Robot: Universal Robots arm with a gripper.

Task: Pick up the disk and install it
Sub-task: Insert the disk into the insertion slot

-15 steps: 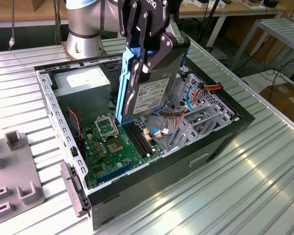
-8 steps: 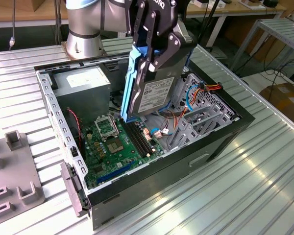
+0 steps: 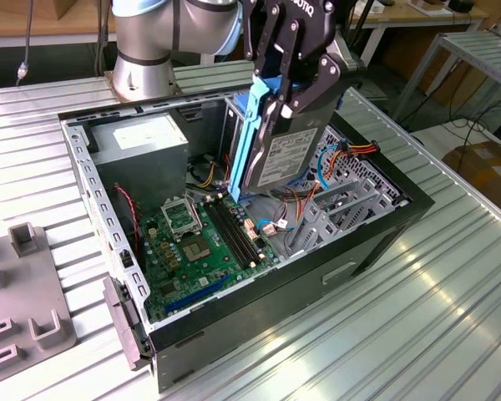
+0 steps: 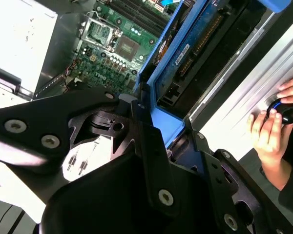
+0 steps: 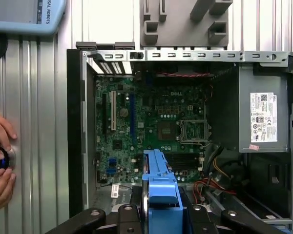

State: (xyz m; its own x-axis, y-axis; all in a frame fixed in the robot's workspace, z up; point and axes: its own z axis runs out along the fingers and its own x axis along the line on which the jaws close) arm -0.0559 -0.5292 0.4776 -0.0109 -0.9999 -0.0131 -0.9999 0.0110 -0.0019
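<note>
1. Disk [image 3: 285,154]: silver, blue-framed, on edge and tilted; lower end inside the open case, near the motherboard [image 3: 200,242].
2. Gripper [image 3: 290,102]: fingers [image 3: 319,77] clamped on the disk's upper end.
3. Case [image 3: 376,234]: black, lying open on the ribbed surface [image 3: 417,317]; power supply [image 3: 142,142] inside.
4. Fixture [image 3: 25,292]: grey, beside the case, at the exterior view's left.
5. Hand [image 4: 271,131]: a person's, on a knob [image 4: 283,113].

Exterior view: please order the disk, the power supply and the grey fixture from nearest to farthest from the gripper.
1. The disk, held by the gripper.
2. The power supply, inside the case.
3. The grey fixture, on the table, exterior view's left.
</note>
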